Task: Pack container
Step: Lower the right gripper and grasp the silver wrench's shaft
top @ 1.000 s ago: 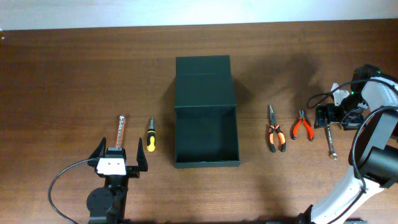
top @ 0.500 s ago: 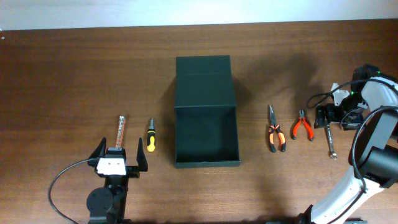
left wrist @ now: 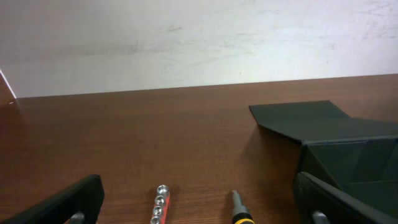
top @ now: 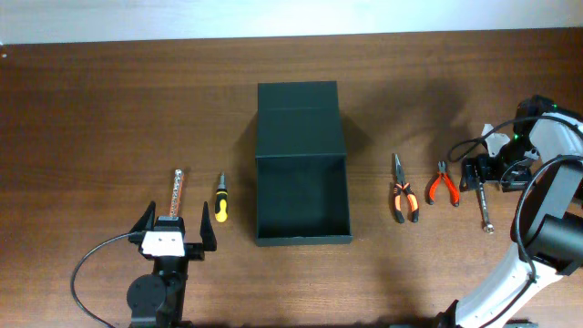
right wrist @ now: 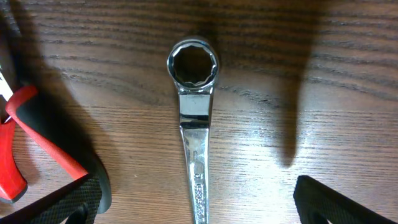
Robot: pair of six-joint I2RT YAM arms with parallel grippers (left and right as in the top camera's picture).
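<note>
The container (top: 301, 240) is a dark green-black box in the middle of the table, with its flap lid (top: 299, 117) folded back flat and nothing inside. From the left wrist, the container (left wrist: 348, 146) shows at the right. My left gripper (top: 176, 220) stands open in front of a socket rail (top: 177, 189) and a yellow-black screwdriver (top: 219, 199). Between the left gripper (left wrist: 199, 210) fingers lie the rail (left wrist: 160, 205) and the screwdriver tip (left wrist: 239, 210), untouched. My right gripper (top: 480, 173) hangs open over a silver ring wrench (top: 485, 208). The wrench (right wrist: 194, 112) lies midway between the right gripper (right wrist: 202, 205) fingers.
Long-nose pliers (top: 403, 193) and smaller red-handled pliers (top: 444, 184) lie right of the box. A red plier handle (right wrist: 25, 143) is close to my right gripper's left finger. A pale wall (left wrist: 199, 43) rises behind the table's far edge.
</note>
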